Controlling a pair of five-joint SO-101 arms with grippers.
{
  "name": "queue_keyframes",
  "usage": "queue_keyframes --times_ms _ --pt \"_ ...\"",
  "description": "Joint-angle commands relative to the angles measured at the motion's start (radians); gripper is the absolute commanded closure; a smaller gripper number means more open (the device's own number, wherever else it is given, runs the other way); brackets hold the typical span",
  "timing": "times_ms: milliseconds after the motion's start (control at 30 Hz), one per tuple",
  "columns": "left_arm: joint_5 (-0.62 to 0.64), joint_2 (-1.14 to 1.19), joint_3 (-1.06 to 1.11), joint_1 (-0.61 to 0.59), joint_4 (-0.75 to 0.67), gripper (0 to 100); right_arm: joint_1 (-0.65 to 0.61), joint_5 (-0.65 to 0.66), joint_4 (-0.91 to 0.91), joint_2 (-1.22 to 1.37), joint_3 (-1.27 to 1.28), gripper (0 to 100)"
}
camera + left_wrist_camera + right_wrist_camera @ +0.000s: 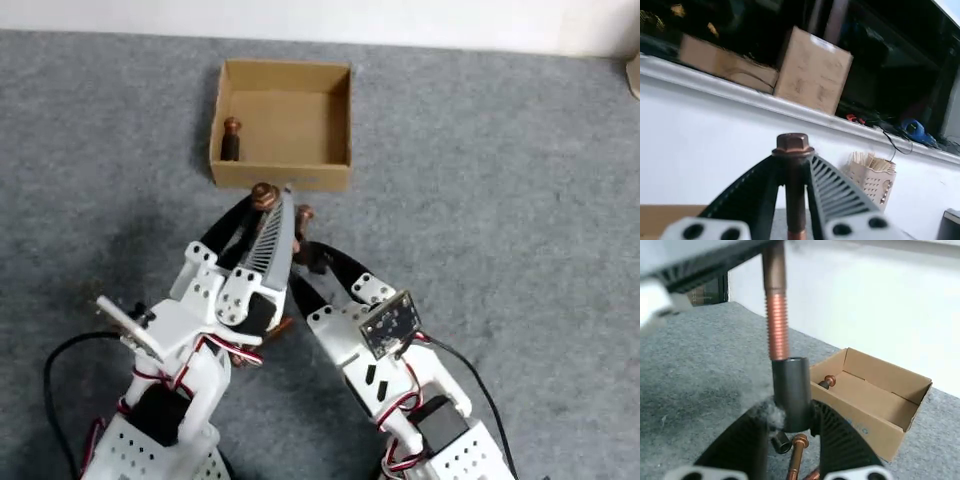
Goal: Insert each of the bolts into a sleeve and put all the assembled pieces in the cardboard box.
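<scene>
My left gripper (794, 162) is shut on a copper bolt (793, 144), its hex head sticking out past the fingertips. In the high view that gripper (263, 207) sits just in front of the cardboard box (335, 165). My right gripper (791, 414) is shut on a dark grey sleeve (791, 390), held upright. The bolt's threaded end (777, 325) comes down into the sleeve's top opening. One assembled piece (231, 138) lies in the box's left part, also seen as the assembled piece (827, 381) from the right wrist. The right gripper (308, 268) sits below the left one.
Under the sleeve, a loose sleeve (782, 443) and loose bolts (797, 455) lie on the grey carpet. A bolt head (304, 213) shows between the arms. The two arms crowd the area in front of the box; open carpet (500, 200) lies to the right.
</scene>
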Motion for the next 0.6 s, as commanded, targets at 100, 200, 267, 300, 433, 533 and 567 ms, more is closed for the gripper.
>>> queue_keyframes --times_ms 100,200,267,300,433,533,567 --pt "-0.005 0.013 0.002 -0.038 -0.021 99 -0.007 -0.008 -0.038 -0.021 0.024 99.4" --pt "0.0 0.013 0.005 -0.031 -0.021 99 -0.007 -0.008 -0.038 -0.021 0.022 99.4" --pt "0.0 0.013 0.012 -0.016 -0.021 99 -0.01 -0.008 -0.038 -0.021 0.022 99.4" --pt "0.0 0.013 0.012 0.001 -0.021 99 -0.013 -0.008 -0.038 -0.021 0.021 99.4" --pt "0.0 0.013 0.008 0.048 -0.021 99 -0.036 -0.008 -0.038 -0.021 0.028 99.4" --pt "0.0 0.013 0.012 0.051 -0.021 99 -0.058 -0.008 -0.038 -0.021 0.03 99.4" --pt "0.0 0.013 0.013 0.047 -0.021 99 -0.062 -0.008 -0.038 -0.021 0.03 99.4"
